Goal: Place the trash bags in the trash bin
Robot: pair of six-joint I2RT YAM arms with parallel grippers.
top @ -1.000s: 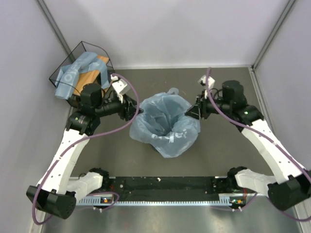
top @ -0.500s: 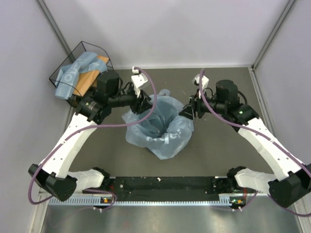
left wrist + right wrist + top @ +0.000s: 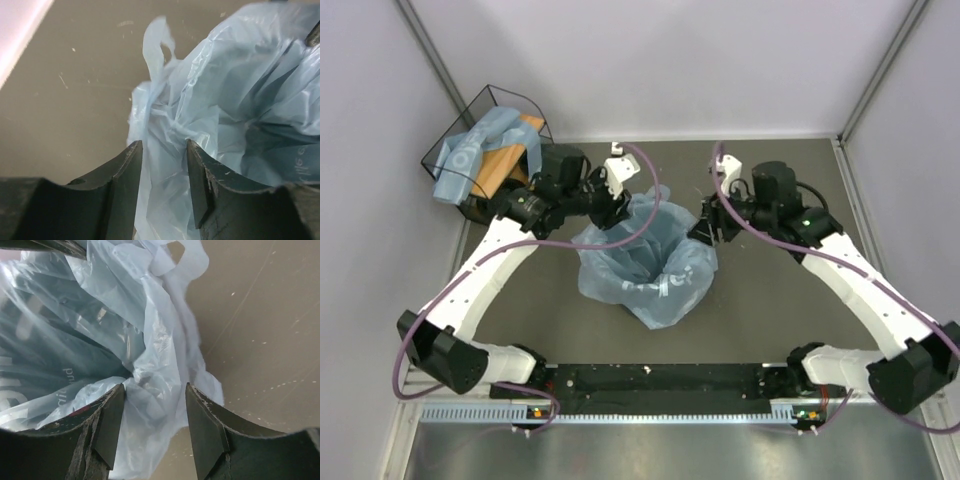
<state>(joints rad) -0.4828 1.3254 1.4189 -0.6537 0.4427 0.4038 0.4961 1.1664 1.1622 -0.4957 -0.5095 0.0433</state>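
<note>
A light-blue trash bag (image 3: 665, 285) is draped over the trash bin (image 3: 642, 262), whose dark inside shows through the film at the mouth. My left gripper (image 3: 611, 207) is at the bag's far-left edge. In the left wrist view its jaws (image 3: 162, 145) stand apart with loose bag film (image 3: 165, 125) between them, not pinched. My right gripper (image 3: 706, 229) is at the bag's right edge. Its jaws (image 3: 155, 387) are also apart around a crumpled fold of the bag (image 3: 160, 365). The dark bin (image 3: 60, 355) shows through the film there.
A black wire basket (image 3: 510, 92) with a wooden base stands at the far left corner and holds more rolled light-blue bags (image 3: 470, 150). Grey walls close in the table on the left, the back and the right. The arm bases sit along the near edge.
The left gripper has moved toward the far side along the bag's rim. The right jaws have widened, and the bag now sits more gathered around the bin.
</note>
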